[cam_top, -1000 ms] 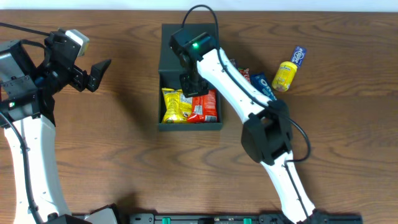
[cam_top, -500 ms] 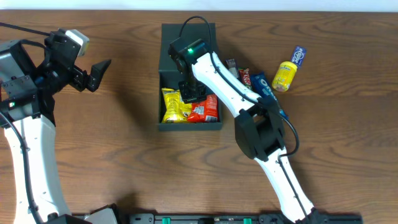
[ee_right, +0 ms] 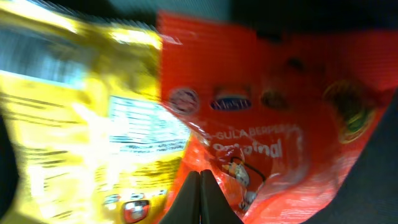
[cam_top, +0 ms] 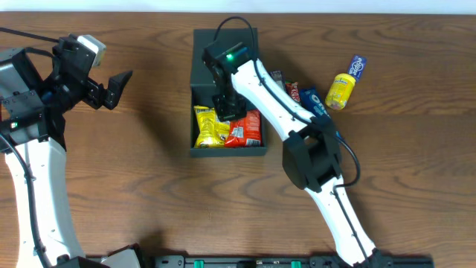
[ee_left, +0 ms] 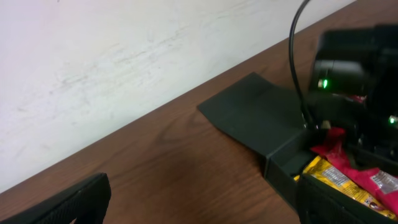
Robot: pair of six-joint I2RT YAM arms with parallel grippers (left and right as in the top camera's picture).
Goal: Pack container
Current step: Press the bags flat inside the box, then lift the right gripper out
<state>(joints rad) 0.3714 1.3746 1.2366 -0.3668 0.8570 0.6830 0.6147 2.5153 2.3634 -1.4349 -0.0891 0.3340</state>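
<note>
While wooden table (cam_top: pixel 149 186) is meeting white wall (ee_left: pixel 93 50), the container (cam_top: pixel 227 151) is holding yellow packet (cam_top: pixel 208 126) left, red packet (cam_top: pixel 247 130) right, right gripper (ee_right: pixel 200 180) pressed together, left gripper (cam_top: pixel 117 89) gaping.

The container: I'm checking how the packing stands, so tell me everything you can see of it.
The container is a dark, matte, cardboard-looking box, roughly square, resting on the wooden table. Its hinged lid lies open flat on the far side. Inside, a yellow packet and a red packet lie side by side. The shut right gripper reaches into it over the packets.
</note>
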